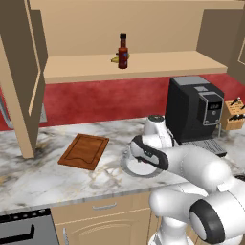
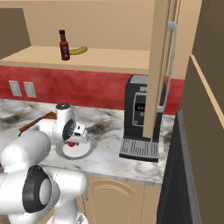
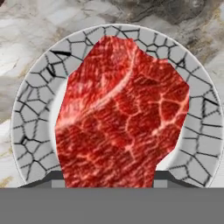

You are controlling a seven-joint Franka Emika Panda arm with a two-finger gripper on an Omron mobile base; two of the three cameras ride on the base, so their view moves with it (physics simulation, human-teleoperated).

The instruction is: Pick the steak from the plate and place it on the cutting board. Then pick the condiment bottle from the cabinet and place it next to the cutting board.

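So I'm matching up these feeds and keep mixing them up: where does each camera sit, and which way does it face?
Left base view: behind the arm's left, looking forward and down at the cutting board, condiment bottle; arm lower right.
Right base view: behind its right, facing the plate, coffee machine; arm lower left.
Hand view: on the hand, looking along the gripper onto the steak.
Both base views share bottle, plate, machine.
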